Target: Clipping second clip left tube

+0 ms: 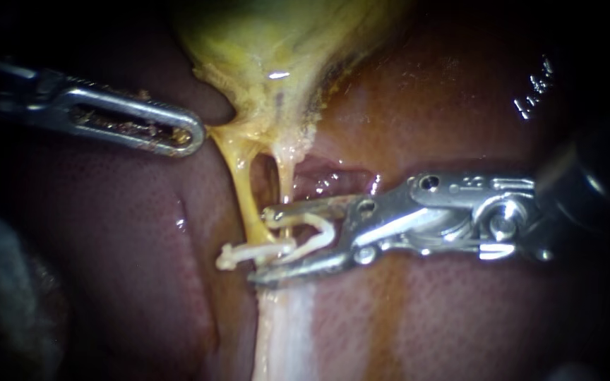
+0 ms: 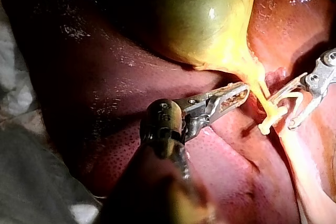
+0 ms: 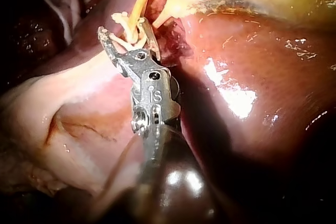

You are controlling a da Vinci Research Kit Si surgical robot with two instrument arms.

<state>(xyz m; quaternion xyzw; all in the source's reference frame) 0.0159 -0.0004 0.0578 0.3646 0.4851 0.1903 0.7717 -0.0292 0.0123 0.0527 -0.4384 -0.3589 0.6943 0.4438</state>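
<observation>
The yellow-green gallbladder (image 1: 277, 42) narrows into two tubes over the liver (image 1: 453, 106). The left tube (image 1: 243, 187) is yellow and the right tube (image 1: 284, 173) paler. A white clip (image 1: 238, 254) sits across the left tube low down. My right instrument (image 1: 259, 244) comes in from the right, its jaws standing apart around that spot with a second white clip (image 1: 323, 231) seated between them. My left instrument (image 1: 188, 134) holds the gallbladder's neck tissue (image 1: 214, 134), drawn out to the left. The left wrist view shows these jaws (image 2: 242, 92) by the neck.
A pale band of tissue (image 1: 284, 331) runs down from the tubes over the liver. Grey cloth (image 2: 31, 182) lies beside the liver behind my left instrument. In the right wrist view, the shaft (image 3: 157, 129) lies over a pale fold (image 3: 79, 108).
</observation>
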